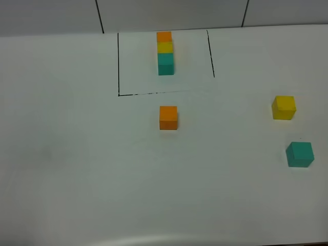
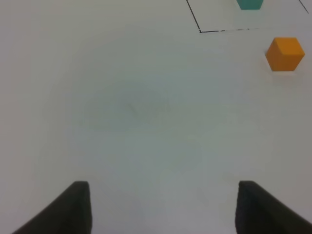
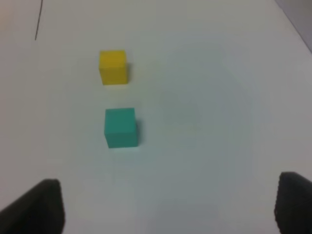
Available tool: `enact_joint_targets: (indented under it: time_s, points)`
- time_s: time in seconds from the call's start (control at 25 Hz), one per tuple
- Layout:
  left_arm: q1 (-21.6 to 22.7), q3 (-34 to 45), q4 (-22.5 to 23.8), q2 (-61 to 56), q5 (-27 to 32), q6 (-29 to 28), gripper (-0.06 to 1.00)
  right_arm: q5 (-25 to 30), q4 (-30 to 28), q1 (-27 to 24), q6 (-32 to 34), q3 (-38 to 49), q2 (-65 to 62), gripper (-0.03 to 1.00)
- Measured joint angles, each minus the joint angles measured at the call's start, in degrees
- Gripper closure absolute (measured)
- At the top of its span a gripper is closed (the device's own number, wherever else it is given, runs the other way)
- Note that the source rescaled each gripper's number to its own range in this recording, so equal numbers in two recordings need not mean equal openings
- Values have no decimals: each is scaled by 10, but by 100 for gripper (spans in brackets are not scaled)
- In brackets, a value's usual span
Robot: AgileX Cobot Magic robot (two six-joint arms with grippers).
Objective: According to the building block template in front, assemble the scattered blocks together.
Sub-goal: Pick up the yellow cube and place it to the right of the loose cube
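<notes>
The building block template [image 1: 165, 53] is a row of orange, yellow and teal cubes inside thin black lines at the table's far middle; its teal end shows in the left wrist view [image 2: 249, 4]. The loose orange cube [image 1: 168, 117] sits just in front of the frame, also in the left wrist view [image 2: 284, 53]. The loose yellow cube [image 1: 283, 107] and teal cube [image 1: 300, 154] sit at the right, also in the right wrist view: yellow [image 3: 113, 67], teal [image 3: 120, 127]. My left gripper [image 2: 163, 207] is open and empty over bare table. My right gripper [image 3: 168, 207] is open and empty, short of the teal cube.
The white table [image 1: 92, 164] has its front edge at the bottom of the high view. A grey wall [image 1: 169, 13] runs behind the table's far edge. The black frame lines [image 1: 118, 64] are only drawn on the surface.
</notes>
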Motion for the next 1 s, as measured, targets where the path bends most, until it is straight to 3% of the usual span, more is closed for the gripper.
enact_joint_targets:
  time_s: [0.56, 0.8, 1.0]
  points:
    - [0, 0, 0, 0, 0, 1, 60, -1, 5, 0, -2, -44, 215, 22]
    - [0, 0, 0, 0, 0, 1, 60, -32, 5, 0, -33, -112, 397, 22]
    - [0, 0, 0, 0, 0, 1, 60, -97, 5, 0, -44, -176, 558, 22]
